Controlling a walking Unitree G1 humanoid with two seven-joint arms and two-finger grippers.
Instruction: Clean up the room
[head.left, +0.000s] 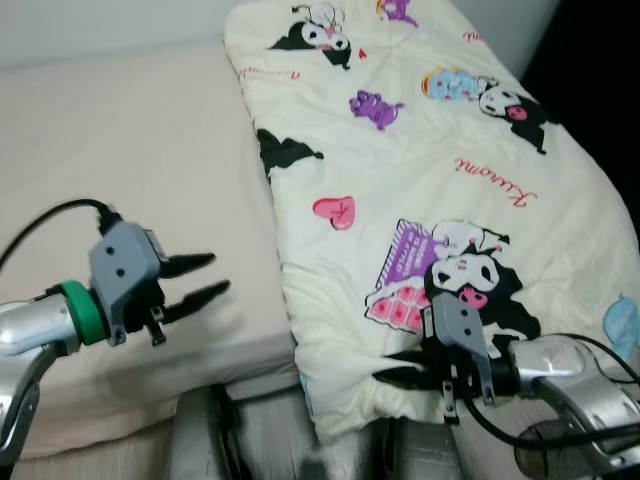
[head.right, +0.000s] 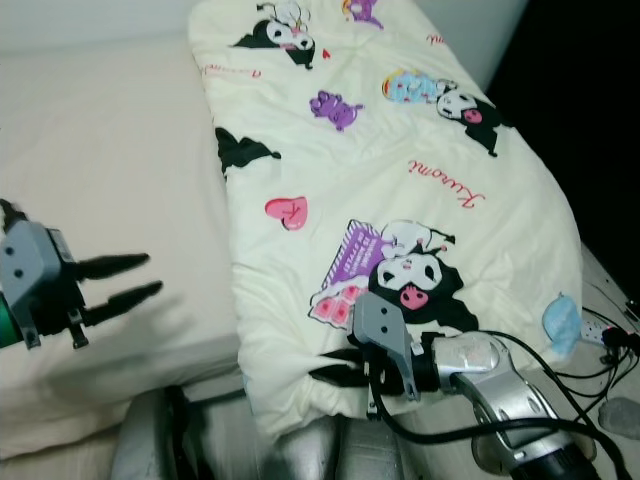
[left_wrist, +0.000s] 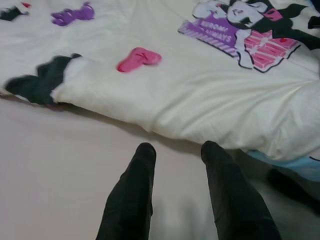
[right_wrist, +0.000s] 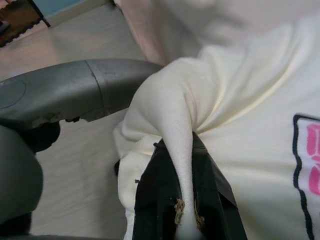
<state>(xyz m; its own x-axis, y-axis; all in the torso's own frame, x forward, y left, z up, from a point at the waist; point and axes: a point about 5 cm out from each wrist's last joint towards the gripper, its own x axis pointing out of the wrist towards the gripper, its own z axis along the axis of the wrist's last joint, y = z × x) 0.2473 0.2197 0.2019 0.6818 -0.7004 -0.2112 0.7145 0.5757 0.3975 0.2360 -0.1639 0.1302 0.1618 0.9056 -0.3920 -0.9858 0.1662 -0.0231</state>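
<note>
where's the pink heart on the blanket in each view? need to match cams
Left eye view: pink heart mid-frame, near the blanket's left edge.
Right eye view: heart left of centre, same edge.
Left wrist view: heart beyond the left gripper, whose jaws stand open.
Right wrist view: not in it.
Shared landmark: the purple-and-pink character print beside the heart.

Free room: bare bed (head.left: 130, 170) ahead of left hand (head.left: 205, 279).
Obstacle: blanket (head.left: 430, 170) edge, heaped to its right.
</note>
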